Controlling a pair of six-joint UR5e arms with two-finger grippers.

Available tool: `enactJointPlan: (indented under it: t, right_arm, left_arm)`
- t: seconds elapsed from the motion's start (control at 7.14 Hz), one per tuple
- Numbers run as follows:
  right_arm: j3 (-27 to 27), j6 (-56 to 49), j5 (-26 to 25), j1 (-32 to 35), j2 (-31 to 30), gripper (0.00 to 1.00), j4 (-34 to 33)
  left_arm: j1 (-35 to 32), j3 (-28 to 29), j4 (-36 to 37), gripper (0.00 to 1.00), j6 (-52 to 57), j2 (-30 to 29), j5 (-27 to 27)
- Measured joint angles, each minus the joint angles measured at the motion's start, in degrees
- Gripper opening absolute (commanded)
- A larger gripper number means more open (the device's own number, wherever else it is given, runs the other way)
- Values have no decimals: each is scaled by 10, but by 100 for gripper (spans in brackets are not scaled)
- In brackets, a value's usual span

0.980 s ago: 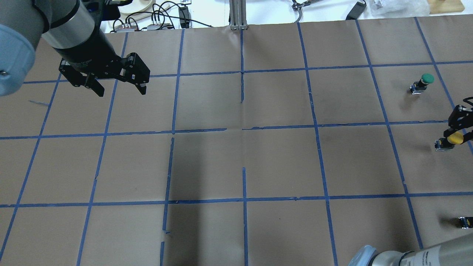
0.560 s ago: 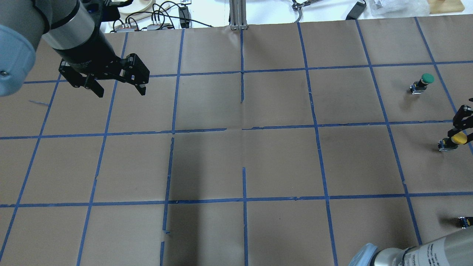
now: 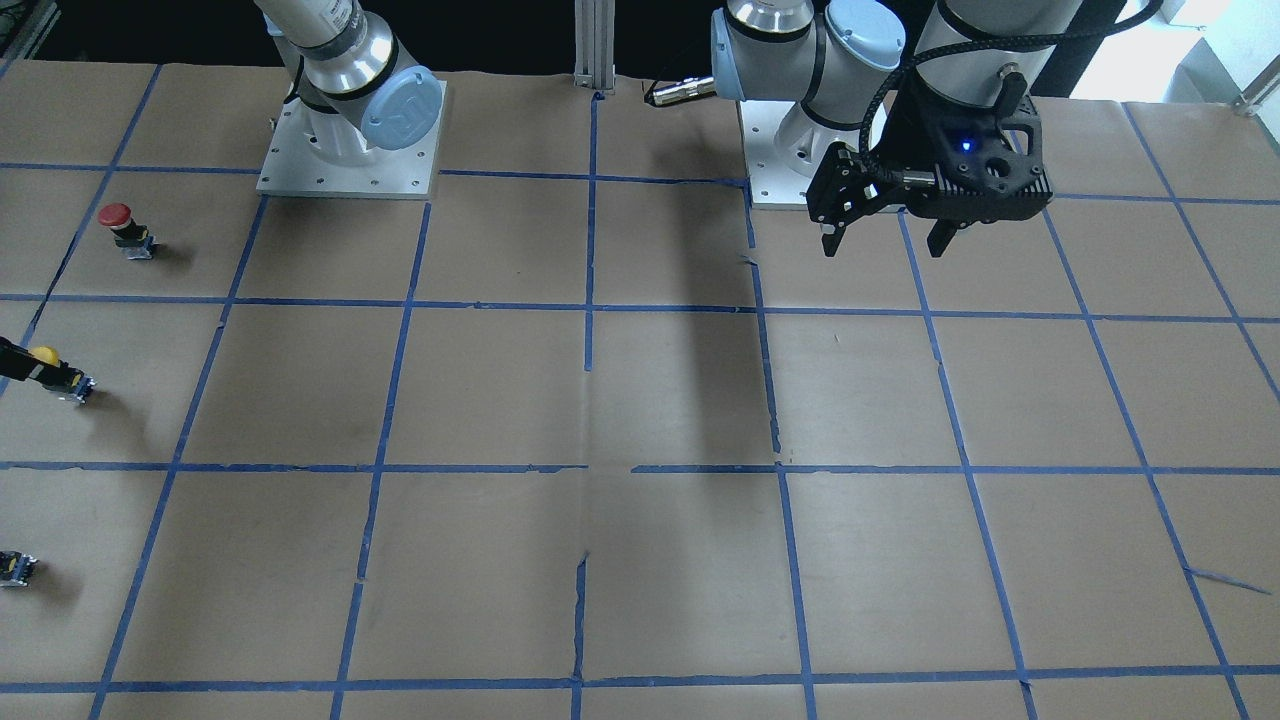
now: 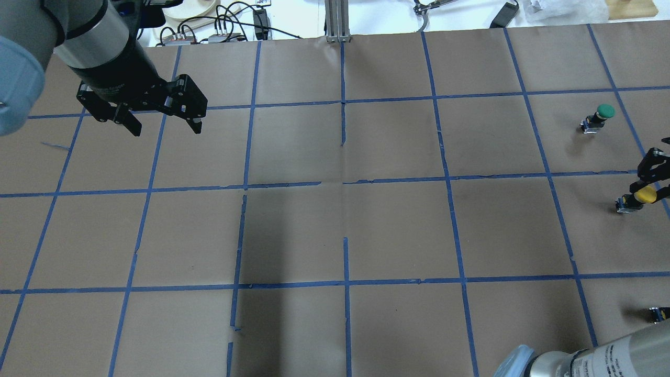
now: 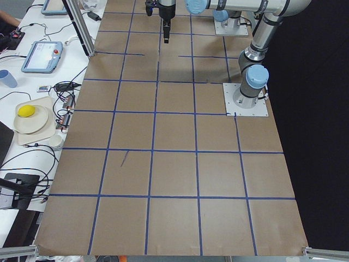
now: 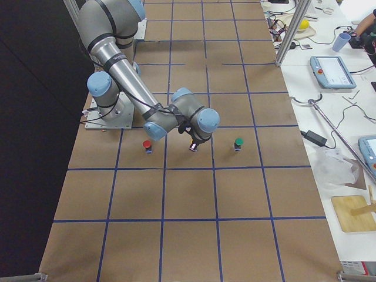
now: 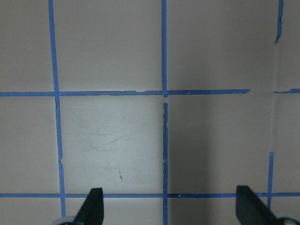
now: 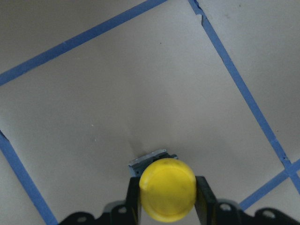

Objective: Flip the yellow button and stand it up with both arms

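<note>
The yellow button has a yellow cap and a silver-black body. It hangs tilted at the table's right edge, its body end low over the paper; whether it touches is unclear. My right gripper is shut on it, and in the right wrist view the fingers clamp just below the cap. It also shows in the front view. My left gripper is open and empty, high over the far left of the table. It also shows in the front view and the left wrist view.
A green-capped button stands beyond the yellow one. A red-capped button stands nearer the robot's base. A small dark block lies at the right edge. Cables and boxes lie past the far edge.
My left gripper has drifted slightly up and left in the overhead view, still open. The right gripper and the yellow button have shifted a little at the right edge.
</note>
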Motion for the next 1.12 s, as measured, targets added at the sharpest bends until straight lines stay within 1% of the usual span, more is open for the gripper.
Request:
enactJointPlan:
  t: [0.14, 0.56, 0.84, 1.12]
  right_arm:
    - [1, 1, 2, 0, 1, 98, 0]
    - [1, 5, 5, 0, 11, 100, 0]
    - [-10, 24, 6, 1, 0, 100, 2]
    - [-57, 71, 3, 12, -32, 98, 34]
  left_arm:
    - [0, 0, 0, 100, 0, 0, 0]
    - [0, 4, 0, 100, 0, -2, 1]
    - [0, 4, 0, 100, 0, -2, 1]
    - [0, 4, 0, 100, 0, -1, 1]
